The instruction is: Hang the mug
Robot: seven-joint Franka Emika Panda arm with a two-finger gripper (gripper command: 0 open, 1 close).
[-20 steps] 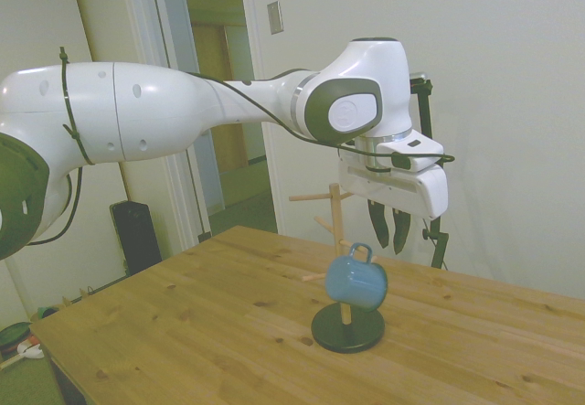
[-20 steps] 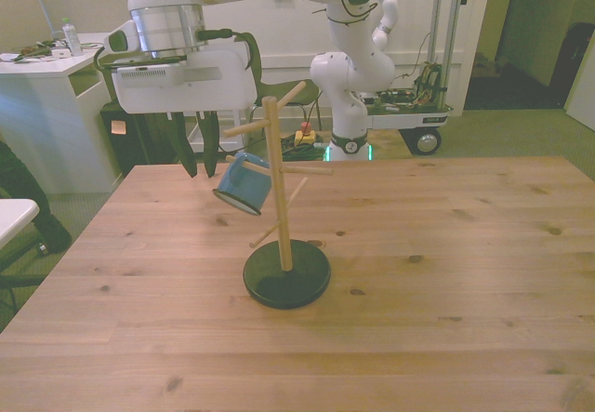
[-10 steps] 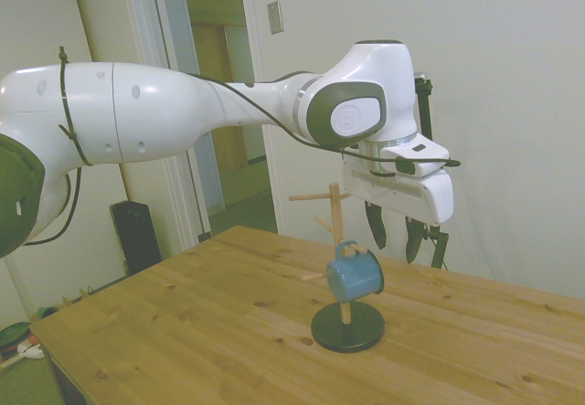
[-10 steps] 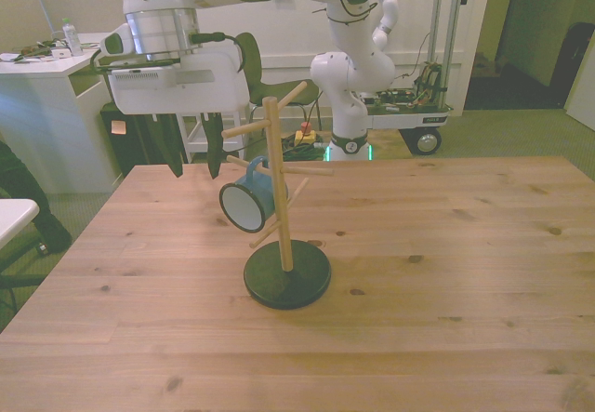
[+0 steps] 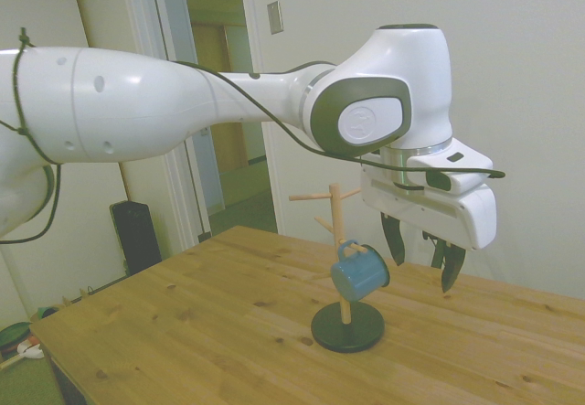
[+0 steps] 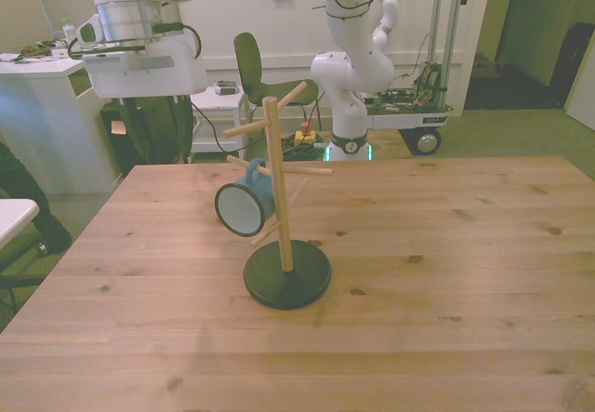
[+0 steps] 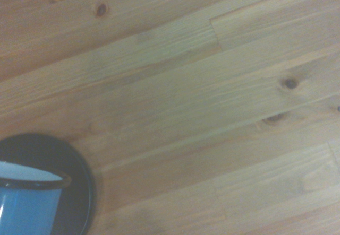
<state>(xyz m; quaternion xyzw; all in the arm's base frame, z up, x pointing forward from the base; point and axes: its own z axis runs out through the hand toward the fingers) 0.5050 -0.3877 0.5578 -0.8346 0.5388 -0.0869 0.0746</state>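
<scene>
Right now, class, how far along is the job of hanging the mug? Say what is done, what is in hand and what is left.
Done: the mug hangs by its handle on a peg of the wooden stand, tilted, clear of the table. In hand: nothing; the gripper is open, empty and off to one side of the mug. Left: seemingly nothing beyond moving the arm away.
</scene>
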